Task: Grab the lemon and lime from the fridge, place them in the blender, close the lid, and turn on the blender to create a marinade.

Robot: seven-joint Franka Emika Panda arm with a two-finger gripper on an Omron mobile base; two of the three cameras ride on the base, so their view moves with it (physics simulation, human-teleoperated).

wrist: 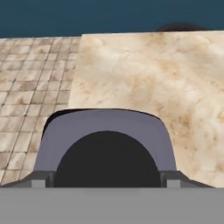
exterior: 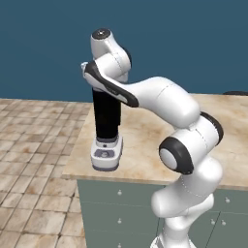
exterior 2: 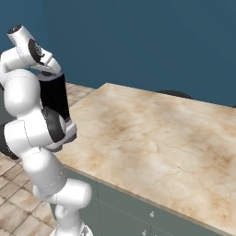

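The blender stands on the counter's left front corner, a tall black jar (exterior: 106, 116) on a pale base (exterior: 106, 154) with a button panel; in the right base view the jar (exterior 2: 55, 99) is half hidden by my arm. My hand hangs straight over the jar top. In the hand view the dark grey lid (wrist: 105, 127) with its black centre fills the gap of my gripper (wrist: 109, 180), one fingertip at each side edge. A thin black rim of the jar shows behind the lid. The fridge is out of view. Lemon and lime are hidden.
The beige marble counter (exterior 2: 152, 133) stretches right and back from the blender. A dark round object (exterior 2: 173, 94) sits at its far edge. Grey-green cabinet fronts (exterior: 121, 208) lie below, with a tiled floor (exterior: 34, 145) to the left.
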